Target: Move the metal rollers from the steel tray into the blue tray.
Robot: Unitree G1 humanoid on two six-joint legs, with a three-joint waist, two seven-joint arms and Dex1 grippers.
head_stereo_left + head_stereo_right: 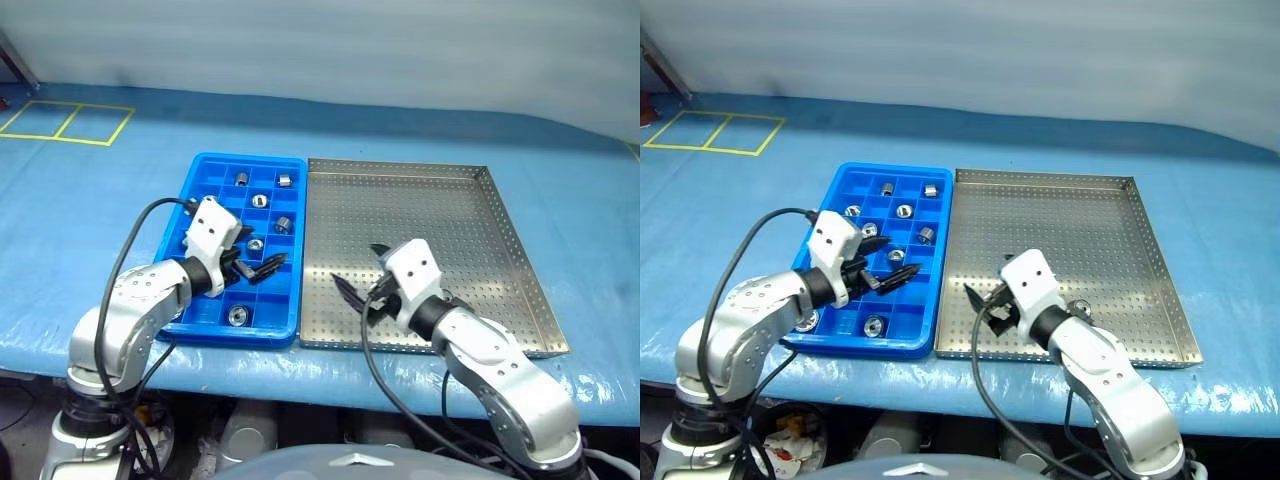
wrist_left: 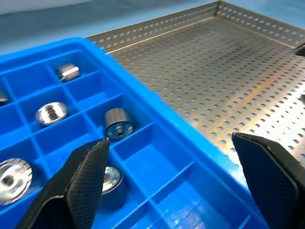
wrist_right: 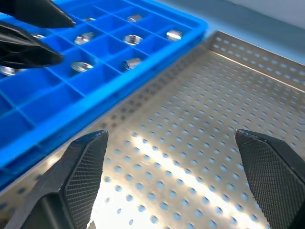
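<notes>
Hovering over the blue tray point(image 1: 205, 170), the left tool point(image 1: 262, 268) has its fingers spread wide and empty; metal rollers point(image 1: 283, 224) sit one to a compartment, so they stay separated. Beside it, the steel tray point(image 1: 460, 230) sits empty beneath the right tool point(image 1: 358, 290), likewise agape and carrying nothing, poised low over the perforated floor.

Blue sheet point(image 1: 90, 215) covers the table. Yellow tape squares point(image 1: 65, 122) at its far left corner. Pale wall point(image 1: 320, 45) behind.
</notes>
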